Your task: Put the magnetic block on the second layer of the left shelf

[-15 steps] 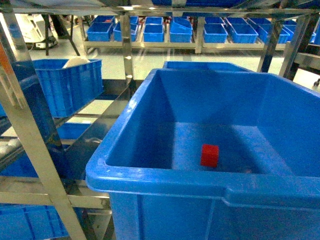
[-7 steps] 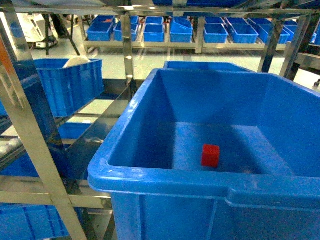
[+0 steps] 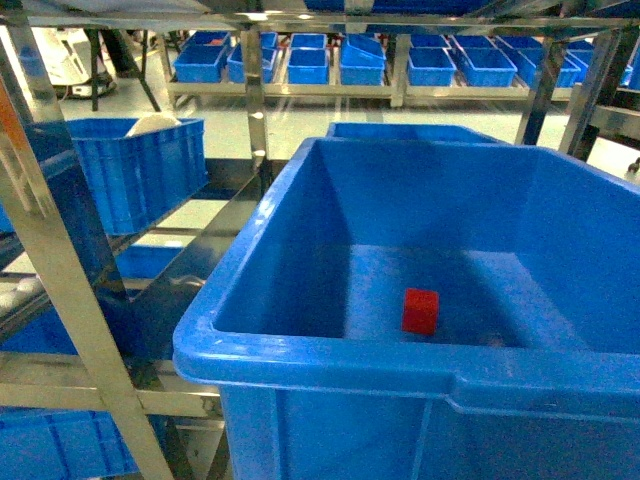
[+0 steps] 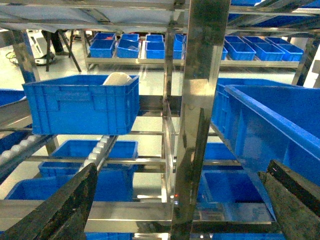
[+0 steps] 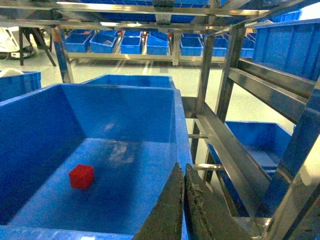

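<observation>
Still, the block (image 5: pixel 82 176) lies unmoved in the tub (image 5: pixel 30 107), left of the shut right claw (image 5: pixel 183 200); the left claw (image 4: pixel 175 200) gapes.

A warehouse or stockroom; steel racks (image 4: pixel 200 100) carry rows of blue tubs (image 3: pixel 308 62) over bare floor.

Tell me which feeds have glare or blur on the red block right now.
Head view: magnetic block sharp; glare only on the steel upright at left. Right wrist view: block clear, tub floor scuffed pale. Left wrist view: no block, fingers blurred.
</observation>
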Motion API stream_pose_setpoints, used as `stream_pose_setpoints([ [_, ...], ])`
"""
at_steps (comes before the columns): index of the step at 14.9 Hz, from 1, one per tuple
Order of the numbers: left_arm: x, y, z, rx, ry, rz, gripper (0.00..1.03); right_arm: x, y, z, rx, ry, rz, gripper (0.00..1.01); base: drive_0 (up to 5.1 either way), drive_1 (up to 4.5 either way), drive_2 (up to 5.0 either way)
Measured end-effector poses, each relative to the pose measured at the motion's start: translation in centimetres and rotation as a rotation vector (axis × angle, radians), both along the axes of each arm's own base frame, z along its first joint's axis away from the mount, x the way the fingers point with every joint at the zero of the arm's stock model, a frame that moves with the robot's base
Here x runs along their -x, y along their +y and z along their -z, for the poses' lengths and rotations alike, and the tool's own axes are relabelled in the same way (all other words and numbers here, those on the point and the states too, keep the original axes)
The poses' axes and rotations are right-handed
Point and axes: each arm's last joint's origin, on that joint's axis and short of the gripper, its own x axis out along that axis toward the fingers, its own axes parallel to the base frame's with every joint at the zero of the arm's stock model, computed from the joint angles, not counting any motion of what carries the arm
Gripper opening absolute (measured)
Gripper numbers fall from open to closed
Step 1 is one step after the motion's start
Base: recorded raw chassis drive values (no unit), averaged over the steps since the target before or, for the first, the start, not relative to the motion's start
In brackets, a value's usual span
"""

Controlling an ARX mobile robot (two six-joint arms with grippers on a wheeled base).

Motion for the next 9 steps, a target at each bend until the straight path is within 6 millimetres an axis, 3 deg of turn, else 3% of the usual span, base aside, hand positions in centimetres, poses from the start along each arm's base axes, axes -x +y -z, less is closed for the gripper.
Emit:
stream_pose_setpoints([
  [9,0.0,0.0,0.0,0.000,0.000,0.000,0.98,2.9,0.0,1.5,0.000,0.022,-0.002,0.02,0.0,0.00,0.0],
])
